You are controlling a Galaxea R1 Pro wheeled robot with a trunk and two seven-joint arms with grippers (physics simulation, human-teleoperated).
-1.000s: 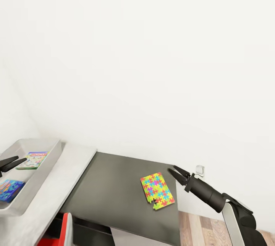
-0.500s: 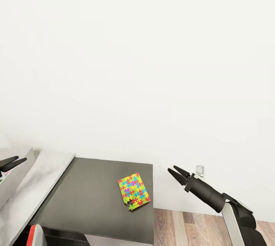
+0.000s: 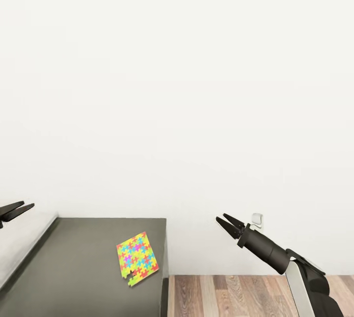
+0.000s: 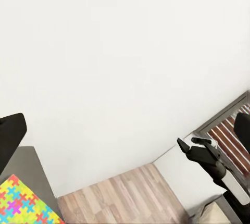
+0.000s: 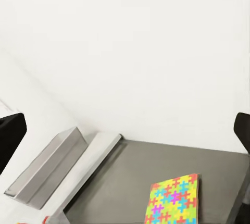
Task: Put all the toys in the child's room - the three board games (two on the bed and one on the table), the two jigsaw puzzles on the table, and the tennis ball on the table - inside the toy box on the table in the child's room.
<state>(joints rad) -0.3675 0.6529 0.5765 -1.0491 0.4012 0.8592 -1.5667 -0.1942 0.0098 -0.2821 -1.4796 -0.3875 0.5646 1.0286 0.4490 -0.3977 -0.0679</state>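
Observation:
A multicoloured jigsaw puzzle (image 3: 137,258) lies flat on the dark-grey side desk (image 3: 83,268), close to its right edge. The same jigsaw puzzle (image 5: 174,199) appears in the right wrist view, with the light-grey toy box (image 5: 47,168) beyond it on the pale table (image 5: 96,161); the box's inside is hidden. My right gripper (image 3: 221,216) hangs open in the air to the right of the side desk, above the floor, holding nothing. My left gripper (image 3: 28,204) pokes in at the left edge over the table's end, open and empty. A corner of the puzzle (image 4: 23,206) shows in the left wrist view.
A plain white wall stands straight ahead. Wood-plank floor (image 3: 236,295) lies to the right of the side desk. A small white part of my own arm sits just behind my right gripper. A strip of the pale table (image 3: 19,243) borders the side desk's left.
The camera has swung to the right: the toy box with its game boxes has slid out of the head view and the puzzle has shifted left. Both grippers keep their pose.

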